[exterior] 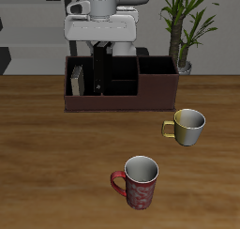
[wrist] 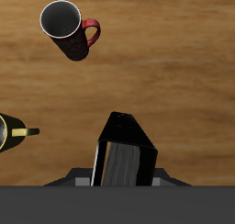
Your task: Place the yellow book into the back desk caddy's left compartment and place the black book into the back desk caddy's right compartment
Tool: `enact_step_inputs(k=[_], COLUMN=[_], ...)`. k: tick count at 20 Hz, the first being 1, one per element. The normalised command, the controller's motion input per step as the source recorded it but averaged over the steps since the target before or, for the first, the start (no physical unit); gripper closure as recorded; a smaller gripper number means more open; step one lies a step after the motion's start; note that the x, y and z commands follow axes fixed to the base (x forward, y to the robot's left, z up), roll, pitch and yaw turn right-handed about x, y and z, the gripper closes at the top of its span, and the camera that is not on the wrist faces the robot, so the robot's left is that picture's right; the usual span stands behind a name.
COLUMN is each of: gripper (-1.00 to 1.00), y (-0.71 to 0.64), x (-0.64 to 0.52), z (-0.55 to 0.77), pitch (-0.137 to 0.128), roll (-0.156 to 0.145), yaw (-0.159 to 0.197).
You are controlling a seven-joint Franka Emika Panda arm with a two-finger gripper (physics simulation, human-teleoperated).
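The black book [wrist: 126, 154] is clamped in the pincer [wrist: 124, 177] above the back desk caddy [exterior: 120, 86], where the yellow book [exterior: 76, 80] stands. A red mug [wrist: 69, 28] and a yellow-handled mug [exterior: 187, 126] are seen well ahead on the wooden table [exterior: 56, 167].

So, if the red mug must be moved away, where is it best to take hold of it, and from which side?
Take the red mug by its rim wall, on the part away from the handle. Come straight down from above, with one finger inside and one outside. The mug stands upright with its mouth open upward and nothing close beside it, so the rim is probably the easiest hold.
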Motion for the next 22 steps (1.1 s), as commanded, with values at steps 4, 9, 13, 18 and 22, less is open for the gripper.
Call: enact_step_inputs(k=[4, 9, 13, 18, 22], gripper=[1.0, 1.0, 1.0, 1.0, 1.0], y=[0.25, 0.23, 0.19, 0.1, 0.19], x=[-0.34, -0.35, -0.34, -0.2, -0.3], z=[0.19, 0.11, 0.08, 0.05, 0.07], pitch=[-0.053, -0.028, -0.015, 0.0, 0.011], roll=[0.053, 0.034, 0.055, -0.007, 0.04], yaw=[0.044, 0.024, 0.002, 0.003, -0.011])
